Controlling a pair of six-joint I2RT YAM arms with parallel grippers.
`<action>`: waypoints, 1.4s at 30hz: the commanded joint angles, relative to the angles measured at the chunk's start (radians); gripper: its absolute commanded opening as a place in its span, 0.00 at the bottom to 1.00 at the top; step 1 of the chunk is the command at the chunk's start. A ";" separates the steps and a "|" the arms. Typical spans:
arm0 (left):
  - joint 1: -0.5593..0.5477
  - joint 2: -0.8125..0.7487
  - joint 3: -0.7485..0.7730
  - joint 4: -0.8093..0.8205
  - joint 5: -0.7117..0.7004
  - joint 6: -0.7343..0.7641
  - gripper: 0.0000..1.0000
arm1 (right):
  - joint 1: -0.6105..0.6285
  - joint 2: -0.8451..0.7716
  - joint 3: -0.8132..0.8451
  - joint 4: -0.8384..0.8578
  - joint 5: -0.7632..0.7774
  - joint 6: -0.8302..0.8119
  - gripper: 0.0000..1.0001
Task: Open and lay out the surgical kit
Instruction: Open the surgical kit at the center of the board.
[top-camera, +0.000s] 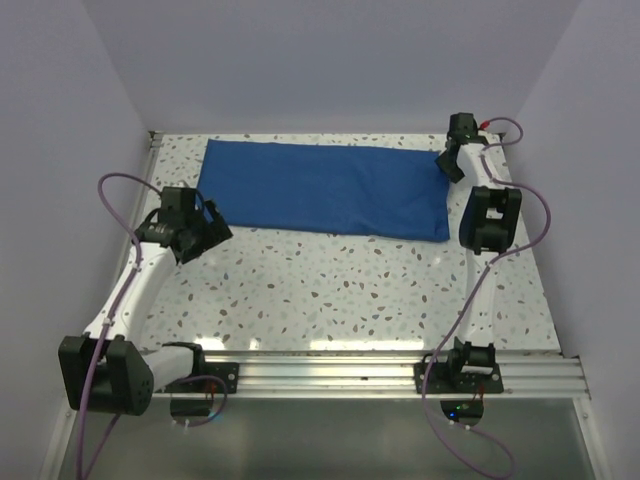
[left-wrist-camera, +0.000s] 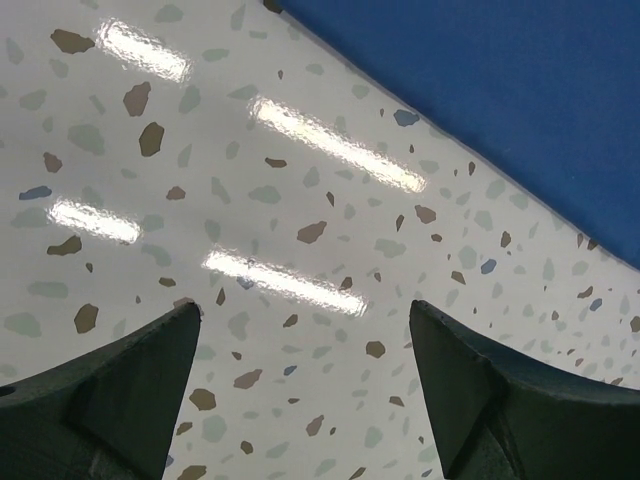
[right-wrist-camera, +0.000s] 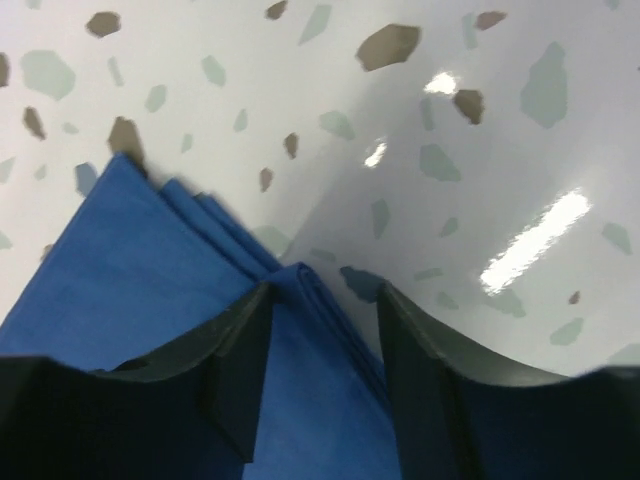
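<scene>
The surgical kit's royal-blue cloth wrap lies folded as a long flat rectangle across the back of the table. No steel tray or instruments show. My right gripper is at the cloth's far right corner. In the right wrist view its jaws stand apart astride the layered cloth edge, low on it. My left gripper is open and empty, hovering over bare table just in front of the cloth's near left corner. The cloth edge shows ahead of its fingertips.
The speckled tabletop runs from the cloth to the metal rail at the near edge. Lilac walls close in the back and both sides. A purple cable loops off the left arm.
</scene>
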 joint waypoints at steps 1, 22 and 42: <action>-0.004 -0.035 -0.021 -0.022 -0.027 -0.023 0.89 | 0.003 0.017 0.051 0.015 -0.032 -0.009 0.48; -0.004 -0.091 0.006 -0.057 -0.047 -0.009 0.94 | 0.006 -0.230 -0.182 0.151 -0.075 -0.034 0.00; -0.006 -0.115 0.055 0.014 0.042 0.045 0.96 | 0.273 -0.568 -0.496 0.153 -0.447 -0.148 0.00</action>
